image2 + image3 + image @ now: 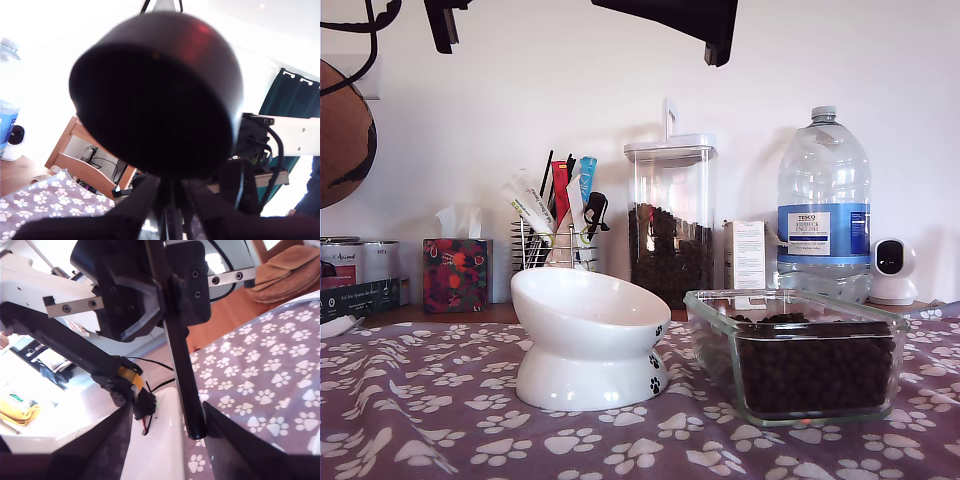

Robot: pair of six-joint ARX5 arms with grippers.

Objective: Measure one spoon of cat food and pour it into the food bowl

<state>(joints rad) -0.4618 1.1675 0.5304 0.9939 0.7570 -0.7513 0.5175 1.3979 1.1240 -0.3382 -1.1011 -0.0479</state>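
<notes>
The black spoon's round cup [155,95] fills the first wrist view, its inside hidden. My first gripper [167,205] is shut on the spoon's handle just below the cup. In the second wrist view the long straight handle [180,365] runs down from my first gripper [150,305], and its free end hangs between the spread fingers of my open second gripper [167,452] without touching them. The white food bowl [590,335] with small paw prints stands empty on the cloth, left of centre in the exterior view. Brown cat food [815,365] fills a clear glass dish [720,330] to its right.
Black arm parts [670,20] hang at the exterior view's top edge. Behind the bowl stand a tall clear jar of kibble [670,225], a water bottle [823,205], a small white camera [893,270], a wire holder with pens and sachets [558,225] and a tissue box [456,270].
</notes>
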